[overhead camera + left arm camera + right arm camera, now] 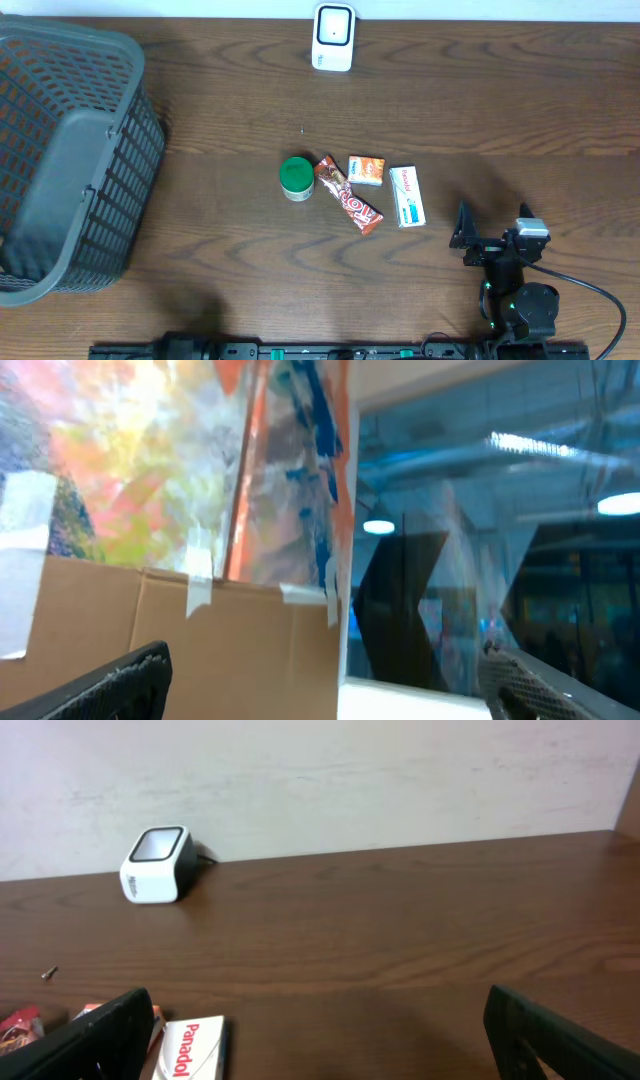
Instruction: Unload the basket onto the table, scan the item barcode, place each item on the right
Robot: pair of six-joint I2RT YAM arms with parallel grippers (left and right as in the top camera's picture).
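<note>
A white barcode scanner (333,37) with a dark window stands at the table's far edge, and the right wrist view has the scanner (156,864) by the wall. Mid-table lie a green round tin (296,177), a red candy bar (349,195), a small orange box (366,169) and a white Panadol box (407,195). My right gripper (493,228) hovers open just right of and nearer than the Panadol box (190,1047), nothing between its fingers. My left gripper (325,695) is open and empty, out of the overhead view, facing cardboard and a window.
A large dark grey mesh basket (70,150) fills the left side of the table. A tiny screw (302,130) lies beyond the items. Bare brown wood stretches between the items and the scanner and to the right.
</note>
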